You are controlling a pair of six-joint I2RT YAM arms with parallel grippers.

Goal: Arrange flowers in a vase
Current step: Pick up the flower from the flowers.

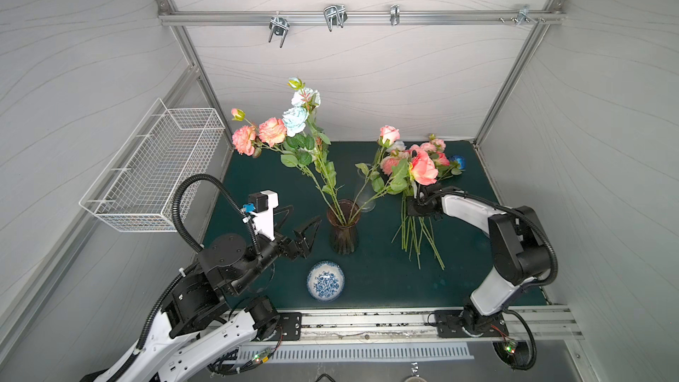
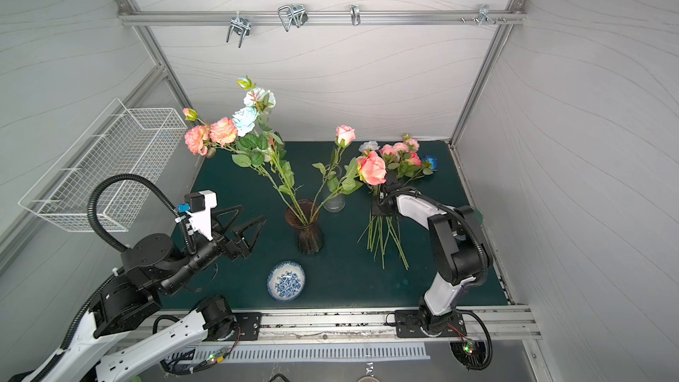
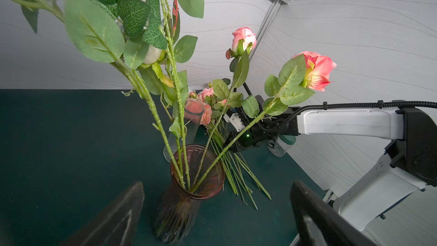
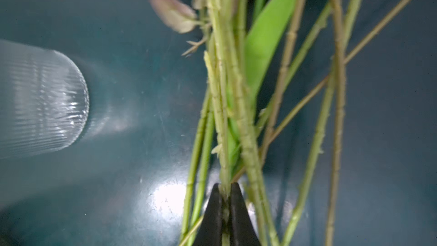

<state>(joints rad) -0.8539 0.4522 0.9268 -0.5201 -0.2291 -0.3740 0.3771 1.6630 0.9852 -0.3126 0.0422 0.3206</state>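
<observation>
Stems set the layout here. The vase [image 1: 343, 227] is smoky brown ribbed glass with a pinched neck and flared lip, standing upright on the dark green tabletop [image 1: 385, 281]. That narrow neck is probably why the arranged flowers [image 1: 272, 132] fan out and lean on the rim. A leafy spray with coral, pale blue and white heads tips away from the vase toward the left arm's side. Two pink roses [image 3: 243, 37] tip toward the right arm's side.

The loose flowers [image 1: 435, 145] lie flat in a bundle on the right arm's side of the vase, near it but apart. Their heads point to the back wall and their bare ends to the front.

The right tool [image 4: 225, 190] is pinched almost together on one thin stem [image 4: 218, 119] of that bundle, below the leaves. A grip there seems meant to leave a long bare end free for the neck.

The left tool [image 1: 304, 214] hangs just beside the vase on the left arm's side, spread wide and holding nothing. It looks placed to steady the glass or guide a stem.

The stems look like stiff, knobbly plastic with small thorns. The leaves are serrated and veined like fabric, and the petals look like soft cloth.

A clear ribbed jar [image 2: 334, 202] stands just behind the vase, and a blue-and-white bowl [image 1: 325, 281] sits in front of it.
</observation>
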